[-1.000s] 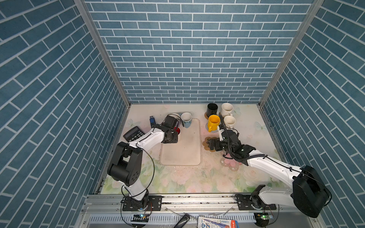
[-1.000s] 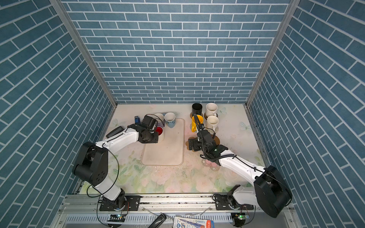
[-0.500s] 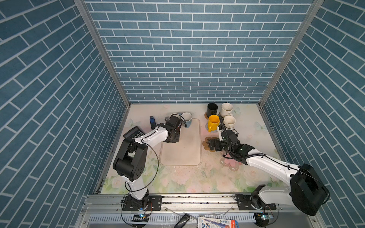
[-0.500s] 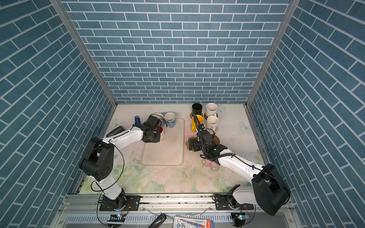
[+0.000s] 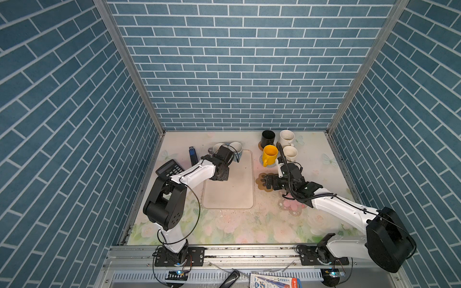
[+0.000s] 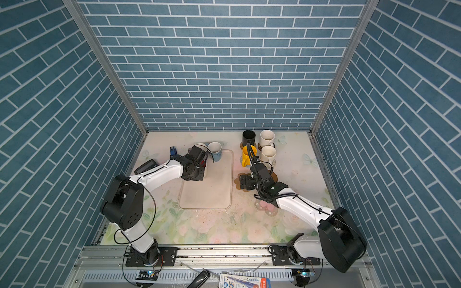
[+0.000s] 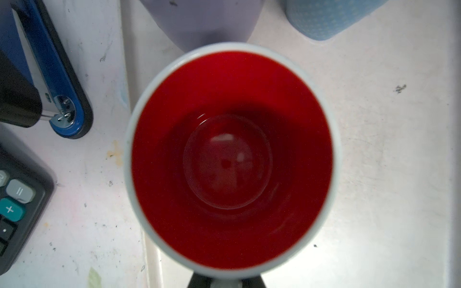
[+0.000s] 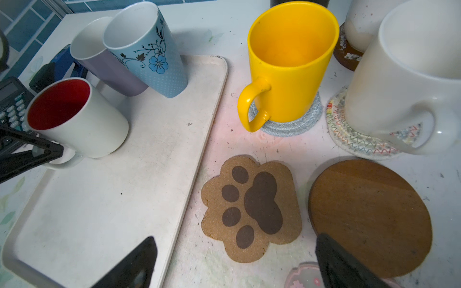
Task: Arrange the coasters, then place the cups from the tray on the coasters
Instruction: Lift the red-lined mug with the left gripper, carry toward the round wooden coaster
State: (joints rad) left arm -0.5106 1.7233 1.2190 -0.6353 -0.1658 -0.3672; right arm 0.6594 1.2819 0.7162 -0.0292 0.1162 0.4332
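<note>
Gripping red-lined mug (image 8: pixel 77 119) by handle: left gripper (image 8: pixel 53 152); right gripper (image 5: pixel 266 182) gapes empty; calculator (image 7: pixel 22 197) keys read "+", "=".

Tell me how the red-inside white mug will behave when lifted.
The red-inside white mug looks rigid and glossy, so probably slippery and breakable. The left gripper pinches only its handle, off-centre, so it may tilt. It looks empty, likely not heavy.

Glossy ceramic red-inside mug (image 7: pixel 232 159); matt cork paw coaster (image 8: pixel 250 208); smooth wooden disc (image 8: pixel 369 217); woven rope mat (image 8: pixel 289 127); scuffed matt tray (image 8: pixel 99 212).
</note>
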